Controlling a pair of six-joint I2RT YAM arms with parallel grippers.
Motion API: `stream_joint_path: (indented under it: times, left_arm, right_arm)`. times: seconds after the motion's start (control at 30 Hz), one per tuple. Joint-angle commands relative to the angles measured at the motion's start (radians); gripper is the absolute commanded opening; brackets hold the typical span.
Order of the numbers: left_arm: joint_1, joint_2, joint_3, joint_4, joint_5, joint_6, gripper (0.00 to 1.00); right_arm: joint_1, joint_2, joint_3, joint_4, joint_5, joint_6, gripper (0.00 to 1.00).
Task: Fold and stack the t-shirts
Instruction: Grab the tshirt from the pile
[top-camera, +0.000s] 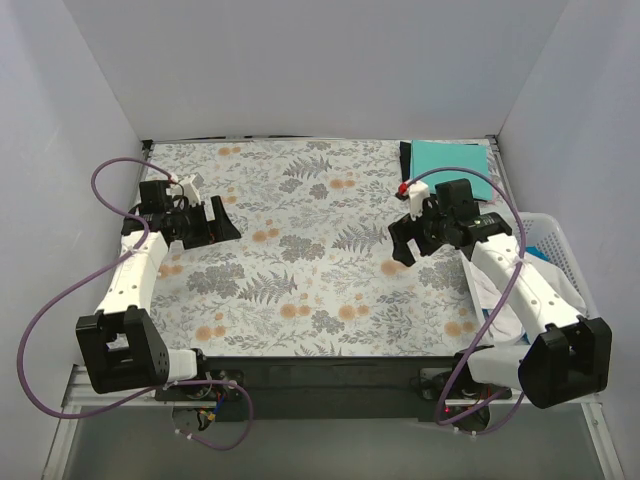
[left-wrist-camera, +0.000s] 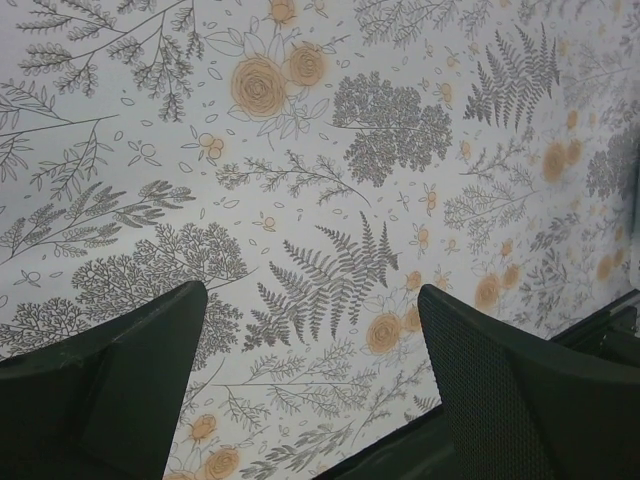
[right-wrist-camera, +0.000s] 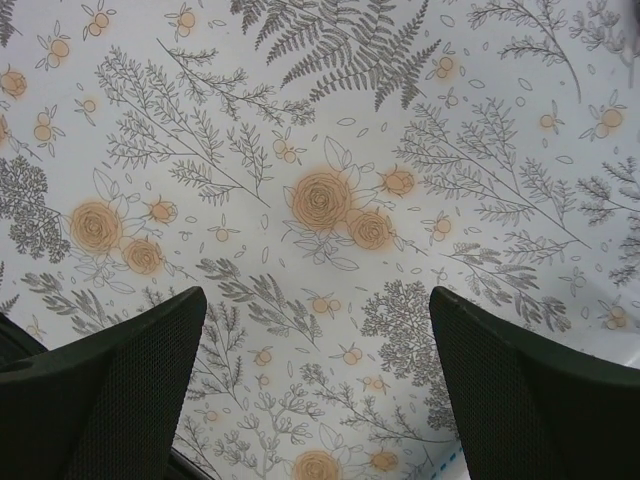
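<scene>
The left claw (top-camera: 222, 224) hangs open and empty over the left of the worktop (top-camera: 300, 345), and its wrist view shows only the floral table cloth (left-wrist-camera: 320, 150) between the spread fingers. A low, careless closing here would likely pinch that loose cloth and drag it into wrinkles, shifting whatever lies on it. The right claw (top-camera: 402, 248) is also wide open with nothing held, over the pattern right of centre. The next garment seems to be on its right, so I expect a reach across and down. The risk there is snagging the lattice wall, taking two layers at once, or catching the purple cable (top-camera: 470, 175) that loops close by. At the far right corner lies the teal t-shirt (top-camera: 452, 170), folded to a flat, neat rectangle with square edges, on top of a dark layer (top-camera: 405, 158) that shows only as a strip along its left side. A sweep of the right arm toward it could push this stack askew. Further right, the white lattice basket (top-camera: 562, 240) stands beside the worktop. A pale white garment (top-camera: 497, 295) lies crumpled within its near left side under the right forearm, and a bit of bright blue cloth (top-camera: 533, 250) shows inside. Both look limp and unfolded, and likely to sag and slip if gripped by one corner.
</scene>
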Motion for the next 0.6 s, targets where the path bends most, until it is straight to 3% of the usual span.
stream_joint_path:
  times: [0.0,0.13,0.33,0.47,0.57]
  left_arm:
    - [-0.003,-0.034,0.039,-0.026,0.081,0.046,0.87]
    - [-0.005,-0.016,0.088,-0.054,0.09,0.077,0.87]
    - [-0.021,0.004,0.124,-0.061,0.132,0.106,0.87]
    - [-0.038,0.03,0.163,-0.072,0.158,0.106,0.87]
    - [-0.047,0.052,0.182,-0.077,0.167,0.103,0.87]
  right_arm:
    - [-0.013,-0.024,0.113,-0.084,0.043,-0.082,0.98]
    - [-0.102,-0.037,0.219,-0.216,0.06,-0.203,0.98]
    - [-0.442,-0.017,0.343,-0.463,0.065,-0.452,0.98]
    - [-0.718,0.04,0.307,-0.555,0.082,-0.611,0.98]
    - [-0.85,0.094,0.219,-0.547,0.106,-0.679,0.98]
